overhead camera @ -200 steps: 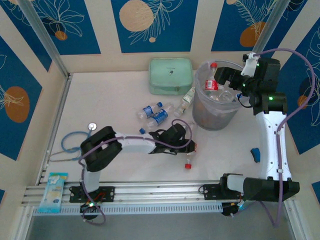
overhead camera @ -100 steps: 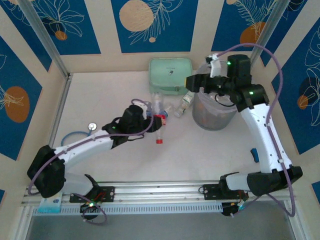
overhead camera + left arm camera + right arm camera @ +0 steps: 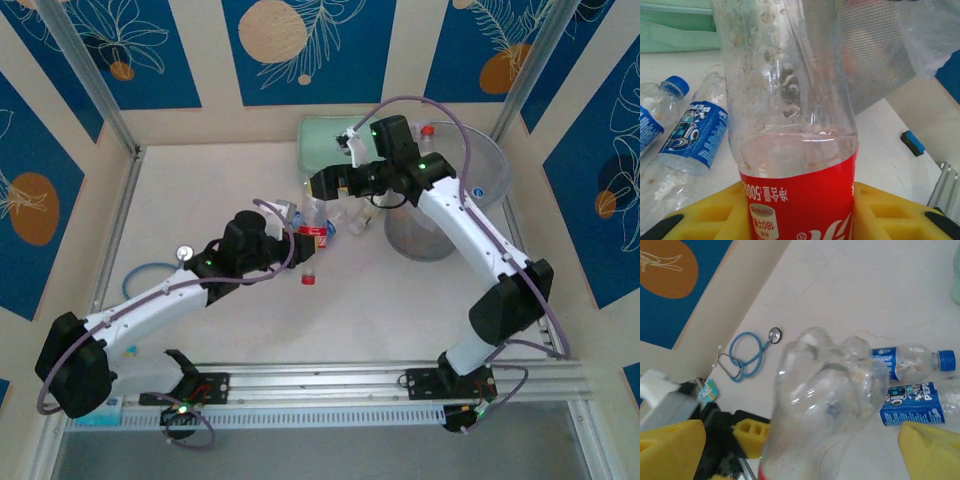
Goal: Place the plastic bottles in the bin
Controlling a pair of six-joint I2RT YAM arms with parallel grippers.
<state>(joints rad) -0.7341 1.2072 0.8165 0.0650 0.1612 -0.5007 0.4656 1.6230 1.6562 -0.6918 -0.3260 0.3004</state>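
- The left claw [image 3: 303,240] is clamped on the red bottle [image 3: 795,125] at its label and holds it off the tabletop [image 3: 200,190]
- The right claw [image 3: 800,450] is spread wide, with a pad on either side of that bottle's base and no touch that I can see
- The bottle's long axis runs across the right claw's line of reach, base toward it; the cap [image 3: 308,279] is at the far end and seems to point down, though the top view is cramped there
- The bin [image 3: 492,160] stands behind the right claw, beside that arm and well apart from the left claw
- The right arm is therefore the nearer one for the drop, and this reads as a hand-over
- A red-capped bottle [image 3: 428,131] is in the bin
- Two blue bottles [image 3: 912,357] lie flat on the tabletop beyond the red bottle's base, below the right claw and clear of its closing path
- The case [image 3: 335,135] sits beyond the right claw and the stethoscope [image 3: 747,352] lies behind the left claw, so neither blocks anything
- The rounded base may slip when the right claw closes
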